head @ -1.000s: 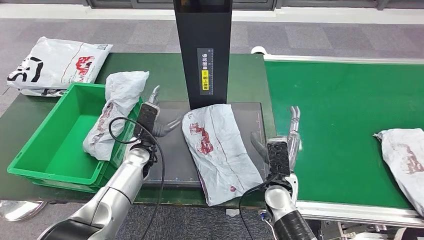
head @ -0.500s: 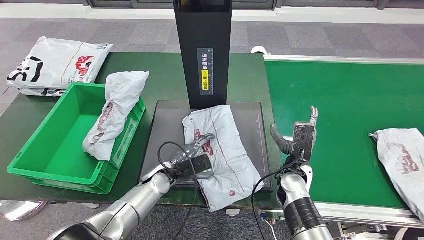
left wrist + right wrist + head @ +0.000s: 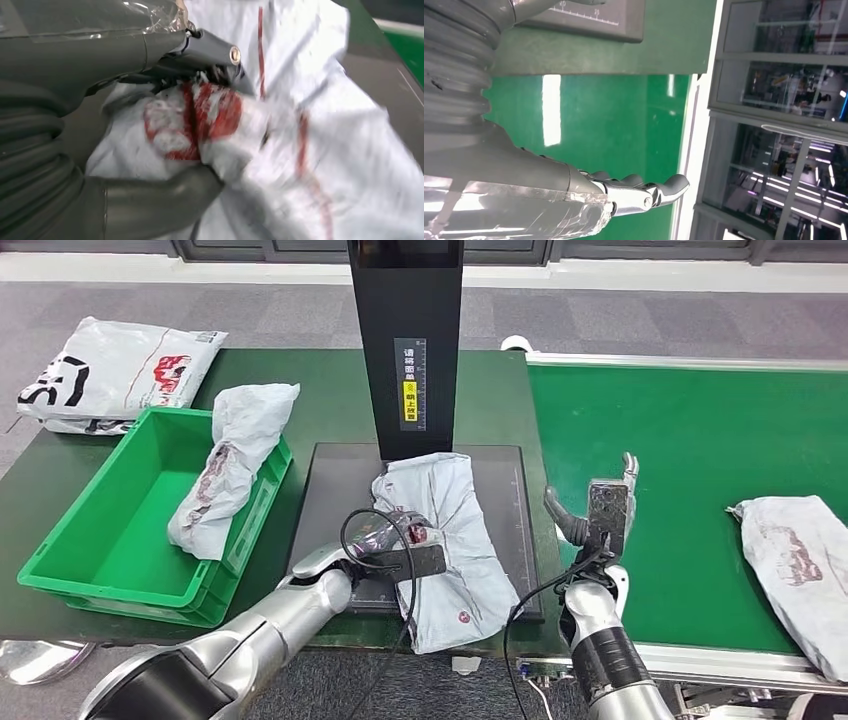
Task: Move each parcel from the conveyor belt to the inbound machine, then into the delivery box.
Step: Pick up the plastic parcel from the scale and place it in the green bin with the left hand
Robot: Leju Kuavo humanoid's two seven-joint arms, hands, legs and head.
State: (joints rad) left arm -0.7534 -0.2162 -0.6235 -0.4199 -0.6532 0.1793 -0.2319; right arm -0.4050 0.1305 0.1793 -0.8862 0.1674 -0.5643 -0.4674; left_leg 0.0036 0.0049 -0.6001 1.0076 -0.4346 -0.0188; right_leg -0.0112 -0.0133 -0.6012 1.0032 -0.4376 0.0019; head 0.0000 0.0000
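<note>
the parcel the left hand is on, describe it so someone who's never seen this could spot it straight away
Find the tall black post at the middle of the dark green table. At its foot lies a dark scanning plate, and the crumpled white parcel with red print lies on it, gripped by the left hand; the other parcels lie elsewhere.

A parcel sorting hall: green conveyor belt (image 3: pixel 700 440) on the right, black scanning machine (image 3: pixel 405 340) top centre, green crate (image 3: pixel 70 530) left.
</note>
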